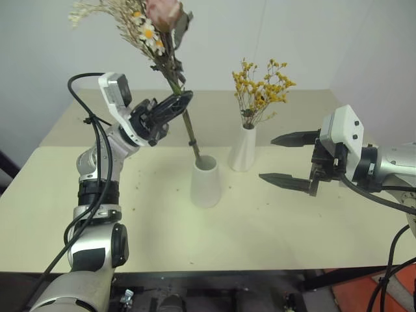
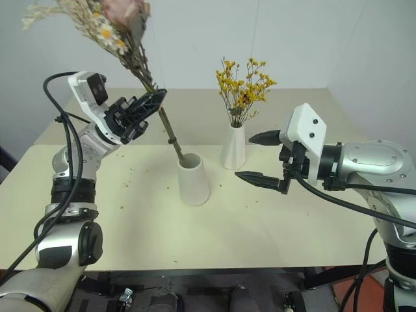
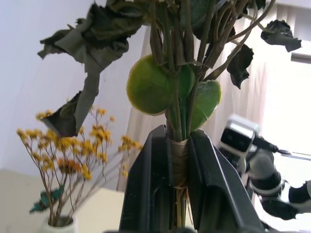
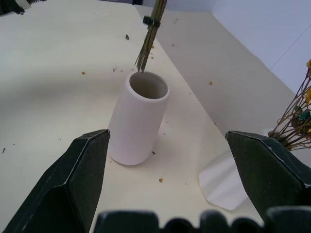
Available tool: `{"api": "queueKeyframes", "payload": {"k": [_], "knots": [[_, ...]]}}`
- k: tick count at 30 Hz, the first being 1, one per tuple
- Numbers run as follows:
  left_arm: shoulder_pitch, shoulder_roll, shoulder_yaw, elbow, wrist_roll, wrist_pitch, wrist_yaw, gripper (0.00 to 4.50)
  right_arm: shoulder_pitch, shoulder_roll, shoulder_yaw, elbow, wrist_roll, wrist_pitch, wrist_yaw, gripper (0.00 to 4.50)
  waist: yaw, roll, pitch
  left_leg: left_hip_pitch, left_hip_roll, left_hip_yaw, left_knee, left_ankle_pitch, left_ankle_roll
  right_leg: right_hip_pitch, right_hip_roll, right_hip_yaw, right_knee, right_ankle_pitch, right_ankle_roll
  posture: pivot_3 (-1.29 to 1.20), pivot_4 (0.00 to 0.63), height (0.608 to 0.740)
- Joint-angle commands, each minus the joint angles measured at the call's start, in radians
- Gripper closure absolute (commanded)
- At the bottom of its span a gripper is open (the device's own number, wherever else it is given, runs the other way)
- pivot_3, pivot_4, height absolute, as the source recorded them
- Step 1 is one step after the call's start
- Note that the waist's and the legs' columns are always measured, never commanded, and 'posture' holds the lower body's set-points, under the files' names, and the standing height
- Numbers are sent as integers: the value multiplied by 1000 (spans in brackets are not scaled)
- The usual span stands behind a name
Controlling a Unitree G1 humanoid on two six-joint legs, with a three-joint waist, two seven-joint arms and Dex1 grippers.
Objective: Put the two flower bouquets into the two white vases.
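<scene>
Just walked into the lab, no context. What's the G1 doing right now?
It is putting flowers into vases. The left gripper is shut on the stems of the pink rose bouquet, held tilted with the stem ends at the mouth of the short wide vase, not yet fully in. The yellow bouquet already stands in the slimmer vase beside it. The right gripper is open and empty, near the vases.
</scene>
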State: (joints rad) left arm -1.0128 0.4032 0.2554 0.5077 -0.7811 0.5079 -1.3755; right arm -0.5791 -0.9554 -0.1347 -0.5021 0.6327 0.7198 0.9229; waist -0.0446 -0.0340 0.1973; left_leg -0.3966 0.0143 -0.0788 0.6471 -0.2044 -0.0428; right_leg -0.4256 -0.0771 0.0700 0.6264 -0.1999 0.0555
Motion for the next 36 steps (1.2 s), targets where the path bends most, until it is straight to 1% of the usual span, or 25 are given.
{"api": "queueKeyframes", "payload": {"k": [1,9,13,18,24,34,36], "knots": [[-40,-4,6,33,10,-40,-31,4350,-4,1,-36,-27,11,-10,-20,0,0,0,0,0,0,0,0,0,0,0,0,0,0,0,0,0,150,740],[-86,-41,-23,169,93,-142,-64,4350,17,4,-38,-31,2,-14,-43,0,2,0,0,-1,0,0,0,0,0,0,0,0,-1,0,0,0,150,740],[-85,-66,-15,213,102,-168,-73,4350,31,4,-38,-34,-5,-18,-55,0,1,0,0,-1,0,0,0,0,0,0,0,0,0,0,0,0,150,740],[-77,-78,-29,227,128,-185,-94,4350,44,5,-38,-38,-8,-22,-71,0,0,0,0,-1,0,0,0,0,0,0,0,0,0,0,1,0,150,740],[-36,-72,-70,201,172,-179,-123,4350,61,9,-30,-34,-33,-49,-74,0,1,0,0,-1,0,0,0,0,0,0,0,0,0,-1,1,0,150,740],[-20,-69,-74,186,186,-164,-126,4350,60,10,-22,-29,-24,-30,-66,0,1,0,0,-1,0,0,0,0,0,0,0,0,0,-1,1,0,150,740],[-22,-69,-70,188,187,-161,-118,3609,65,8,-18,-28,-32,-41,-64,0,1,0,0,-1,0,0,0,0,0,0,0,0,0,-1,1,0,150,740]]}}
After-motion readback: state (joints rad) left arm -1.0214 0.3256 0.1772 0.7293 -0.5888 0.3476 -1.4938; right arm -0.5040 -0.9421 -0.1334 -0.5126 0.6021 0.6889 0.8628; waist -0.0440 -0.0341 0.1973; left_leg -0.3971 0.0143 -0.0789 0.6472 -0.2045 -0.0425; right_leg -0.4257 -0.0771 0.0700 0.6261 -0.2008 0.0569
